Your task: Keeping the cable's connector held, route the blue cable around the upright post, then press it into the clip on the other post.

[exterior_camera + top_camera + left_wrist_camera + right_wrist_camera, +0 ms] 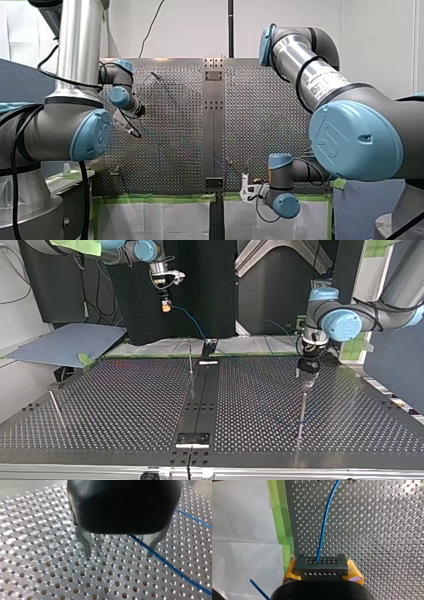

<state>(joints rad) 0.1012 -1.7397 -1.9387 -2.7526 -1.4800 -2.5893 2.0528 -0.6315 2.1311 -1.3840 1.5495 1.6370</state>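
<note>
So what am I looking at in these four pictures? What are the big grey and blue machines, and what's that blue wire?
Those are two robot arms working over a metal table full of holes. One picture looks from behind the arms, one faces them from across the table, and two come from cameras on their wrists. My right gripper, with yellow pads, is shut on a grey connector, from which the blue cable runs. My left gripper, black with metal fingers, is open, with the cable passing by its fingers. Thin upright posts stand on the table.
</note>
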